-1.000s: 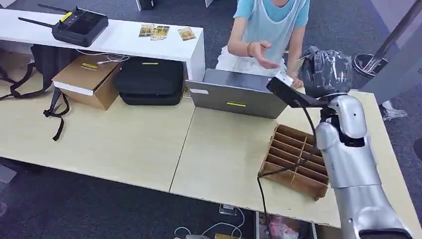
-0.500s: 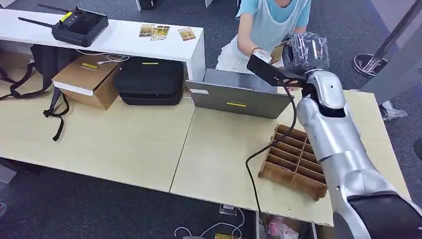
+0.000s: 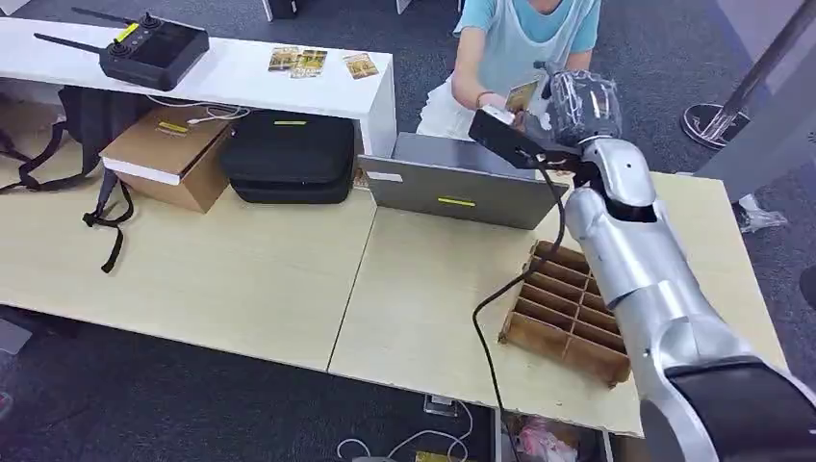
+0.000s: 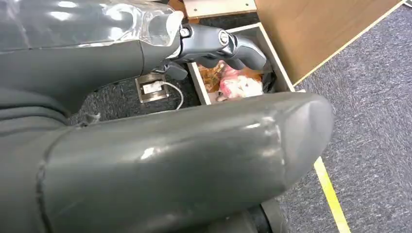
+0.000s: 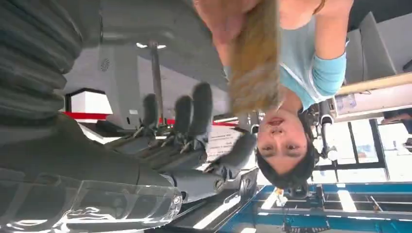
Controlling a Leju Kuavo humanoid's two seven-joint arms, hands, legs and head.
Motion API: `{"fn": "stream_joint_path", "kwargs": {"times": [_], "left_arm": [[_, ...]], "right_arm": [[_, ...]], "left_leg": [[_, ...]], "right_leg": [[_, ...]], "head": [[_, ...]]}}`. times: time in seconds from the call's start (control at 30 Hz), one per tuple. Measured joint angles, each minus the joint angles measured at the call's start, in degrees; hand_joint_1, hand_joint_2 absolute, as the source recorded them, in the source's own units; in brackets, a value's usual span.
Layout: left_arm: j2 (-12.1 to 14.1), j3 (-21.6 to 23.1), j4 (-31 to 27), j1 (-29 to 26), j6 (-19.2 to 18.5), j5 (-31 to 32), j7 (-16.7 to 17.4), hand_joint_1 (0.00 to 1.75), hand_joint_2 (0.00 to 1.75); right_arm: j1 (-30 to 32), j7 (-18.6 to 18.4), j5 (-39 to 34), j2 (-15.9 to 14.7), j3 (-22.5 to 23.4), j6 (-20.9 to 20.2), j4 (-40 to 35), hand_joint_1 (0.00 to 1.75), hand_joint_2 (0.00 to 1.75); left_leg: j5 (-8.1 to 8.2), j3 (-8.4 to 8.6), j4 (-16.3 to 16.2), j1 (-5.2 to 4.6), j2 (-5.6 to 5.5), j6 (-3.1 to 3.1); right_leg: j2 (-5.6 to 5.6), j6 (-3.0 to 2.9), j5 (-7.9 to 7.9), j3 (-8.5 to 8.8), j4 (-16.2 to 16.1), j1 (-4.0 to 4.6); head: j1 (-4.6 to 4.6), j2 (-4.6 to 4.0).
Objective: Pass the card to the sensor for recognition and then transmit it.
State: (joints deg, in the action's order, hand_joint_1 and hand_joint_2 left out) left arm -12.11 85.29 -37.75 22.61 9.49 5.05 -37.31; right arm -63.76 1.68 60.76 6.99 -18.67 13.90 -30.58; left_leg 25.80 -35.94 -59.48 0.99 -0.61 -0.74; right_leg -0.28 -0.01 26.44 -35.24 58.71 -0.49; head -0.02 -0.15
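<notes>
Right hand (image 3: 580, 101) up beyond the far edge of the table (image 3: 241, 279), sheathed in crinkled clear film, at the end of a smooth silver arm. Seen from the right wrist (image 5: 184, 131), dark ribbed fingers (image 5: 200, 109) bent, tips curled up, with the thick grey thumb set apart from them. Small yellowish card (image 3: 522, 94) upright between that hand and a person's hand (image 3: 493, 101), thin and flat; close to the wrist camera a tan blur (image 5: 255, 63), pinched at one end by the person's hand (image 5: 223, 14). The robot's fingers have no hold on it. Left hand (image 4: 184, 145) hanging over coarse grey-blue carpet, broad matte thumb well apart from loosely bent dark fingers (image 4: 228, 46), nothing in it. On the pale wood-grain tabletop, a slim grey laptop (image 3: 452, 183), open with its lid raised, and nearer, a brown cardboard tray (image 3: 568, 313) cut into narrow slots by thin partitions. Behind, on a white glossy desk (image 3: 231, 82), three more picture cards (image 3: 308, 60) and a boxy black controller (image 3: 149, 48) with stub antennas.
</notes>
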Motion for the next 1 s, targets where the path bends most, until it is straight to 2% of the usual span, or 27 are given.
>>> {"fn": "stream_joint_path", "kwargs": {"times": [0.3,0.47,0.57,0.87,0.93,1.0], "left_arm": [[0.0,0.0,0.0,0.0,0.0,0.0,0.0,0.00,0.00],[0.0,0.0,0.0,0.0,0.0,0.2,0.0,0.00,0.00],[0.0,0.0,0.0,0.0,0.0,0.4,0.0,0.00,0.00],[-0.7,0.0,1.5,0.2,1.9,1.9,-1.0,0.00,0.00],[-0.8,0.0,1.8,0.2,1.9,2.1,-1.1,0.00,0.00],[-1.0,0.0,2.2,0.3,1.9,2.1,-1.3,0.00,0.00]], "right_arm": [[-0.5,1.1,-2.2,0.0,0.5,1.4,0.8,0.00,1.75],[-0.5,4.3,-6.3,-0.6,2.6,3.6,0.2,0.00,1.75],[-0.4,7.2,-11.2,-1.3,4.8,3.1,-1.6,0.00,1.75],[6.4,16.3,-34.8,-4.6,14.2,-10.0,-13.4,0.00,1.75],[8.9,18.2,-40.8,-6.2,16.5,-13.8,-16.7,0.00,1.75],[11.8,18.8,-45.0,-7.7,18.5,-15.8,-20.1,0.00,1.75]], "left_leg": [[0.00,0.00,0.0,-0.01,0.00,0.00],[0.00,0.01,0.0,-0.01,0.00,0.00],[0.00,0.01,0.0,-0.01,0.00,0.00],[0.01,0.01,-0.1,-0.01,-0.02,0.01],[0.02,0.00,-0.1,-0.01,-0.05,0.02],[0.02,-0.01,-0.1,-0.01,-0.07,0.02]], "right_leg": [[0.00,0.00,0.00,-0.01,0.0,-0.01],[0.00,0.00,0.00,-0.01,0.0,-0.01],[0.00,0.00,0.00,-0.02,0.0,-0.01],[-0.02,0.00,0.00,-0.03,-0.1,-0.01],[-0.05,0.01,0.00,-0.01,-0.1,-0.01],[-0.08,0.01,0.00,-0.01,-0.1,-0.01]], "head": [[0.00,0.00],[0.00,0.00],[0.00,0.00],[0.02,0.00],[0.02,0.00],[0.02,0.00]]}}
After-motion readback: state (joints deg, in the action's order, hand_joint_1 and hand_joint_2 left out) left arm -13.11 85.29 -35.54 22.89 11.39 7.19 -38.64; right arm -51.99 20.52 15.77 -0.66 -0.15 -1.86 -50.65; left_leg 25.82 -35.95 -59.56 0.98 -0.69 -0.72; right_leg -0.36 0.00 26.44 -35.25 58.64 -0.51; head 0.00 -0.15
